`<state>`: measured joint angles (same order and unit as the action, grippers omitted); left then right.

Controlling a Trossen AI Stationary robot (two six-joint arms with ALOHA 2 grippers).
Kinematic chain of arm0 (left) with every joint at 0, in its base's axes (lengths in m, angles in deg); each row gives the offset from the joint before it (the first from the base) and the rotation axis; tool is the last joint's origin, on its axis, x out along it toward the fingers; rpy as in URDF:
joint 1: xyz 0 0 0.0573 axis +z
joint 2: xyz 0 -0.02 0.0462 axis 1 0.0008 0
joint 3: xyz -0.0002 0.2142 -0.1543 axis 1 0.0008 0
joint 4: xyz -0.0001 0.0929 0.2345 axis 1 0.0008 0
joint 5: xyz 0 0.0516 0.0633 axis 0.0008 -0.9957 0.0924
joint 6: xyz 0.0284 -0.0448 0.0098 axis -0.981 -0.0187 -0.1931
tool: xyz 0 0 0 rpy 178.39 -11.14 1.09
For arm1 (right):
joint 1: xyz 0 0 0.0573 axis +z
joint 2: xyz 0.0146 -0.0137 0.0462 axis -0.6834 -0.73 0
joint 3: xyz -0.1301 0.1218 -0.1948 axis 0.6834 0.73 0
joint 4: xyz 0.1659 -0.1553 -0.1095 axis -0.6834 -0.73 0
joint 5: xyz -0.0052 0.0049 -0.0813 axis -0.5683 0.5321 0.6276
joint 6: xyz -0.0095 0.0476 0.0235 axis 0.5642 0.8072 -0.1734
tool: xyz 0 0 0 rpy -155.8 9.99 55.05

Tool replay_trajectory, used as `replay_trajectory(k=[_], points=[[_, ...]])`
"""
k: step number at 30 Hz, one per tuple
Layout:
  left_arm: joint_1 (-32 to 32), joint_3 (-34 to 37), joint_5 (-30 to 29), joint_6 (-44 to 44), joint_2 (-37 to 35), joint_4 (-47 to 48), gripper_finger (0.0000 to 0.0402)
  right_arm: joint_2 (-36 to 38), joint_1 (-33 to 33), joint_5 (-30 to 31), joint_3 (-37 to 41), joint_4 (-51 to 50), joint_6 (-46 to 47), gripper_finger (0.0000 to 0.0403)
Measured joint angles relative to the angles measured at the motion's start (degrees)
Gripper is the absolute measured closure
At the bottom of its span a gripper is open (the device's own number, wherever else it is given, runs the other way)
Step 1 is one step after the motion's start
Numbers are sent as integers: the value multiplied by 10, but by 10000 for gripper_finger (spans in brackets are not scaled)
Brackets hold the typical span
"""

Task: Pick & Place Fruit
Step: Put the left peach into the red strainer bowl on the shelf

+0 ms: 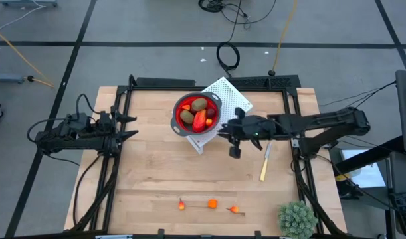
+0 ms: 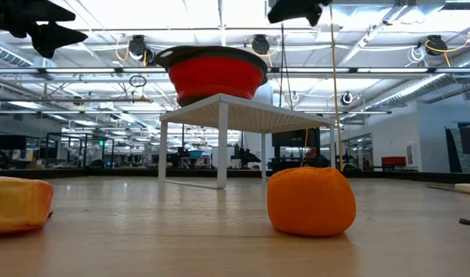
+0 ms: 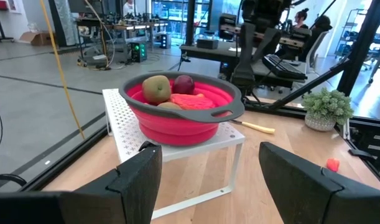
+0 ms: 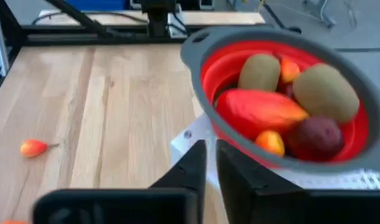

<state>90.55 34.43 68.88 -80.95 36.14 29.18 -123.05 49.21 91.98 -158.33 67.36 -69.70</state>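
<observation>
Fruit: most pieces lying in a red bowl [image 1: 197, 113] sitting on a white perforated stand [image 1: 224, 91] at the desk's [image 1: 156, 179] far centre: two olive-brown ovals [image 4: 326, 91], a long red-orange piece [image 4: 261, 110], a dark red ball [image 4: 316, 137]. Three small orange pieces [image 1: 212, 204] lying along the near edge. Right end effector [image 1: 224, 131] hovering just right of the bowl, fingers nearly together, holding nothing. Left end effector [image 1: 126, 126] waiting at the left edge, fingers spread wide.

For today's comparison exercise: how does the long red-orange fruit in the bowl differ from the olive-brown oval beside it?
The long red-orange fruit is elongated and tapered; the olive-brown oval is plump and rounded. One is bright red-orange, the other dull olive. Both lie inside the red bowl.
</observation>
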Motion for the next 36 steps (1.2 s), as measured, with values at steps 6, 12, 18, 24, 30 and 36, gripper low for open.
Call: replay_trajectory(k=[6, 12, 18, 24, 30, 36], points=[[0, 0, 0, 0, 0, -5, 133, 30, 43, 21, 0, -41, 17, 396], [0, 0, 0, 14, 0, -29, 133, 45, 83, 19, 0, -66, 19, 401], [0, 0, -1, 13, 0, -76, 133, 67, 113, 16, 0, -108, 17, 402], [0, 0, -1, 14, 0, -128, 133, 103, 124, 13, 0, -131, 9, 402], [0, 0, 1, 59, 0, -193, 133, 152, 117, -63, 62, -53, -26, 402], [0, 0, 38, 105, 37, -228, 133, 240, 102, -91, 199, 82, -28, 403]])
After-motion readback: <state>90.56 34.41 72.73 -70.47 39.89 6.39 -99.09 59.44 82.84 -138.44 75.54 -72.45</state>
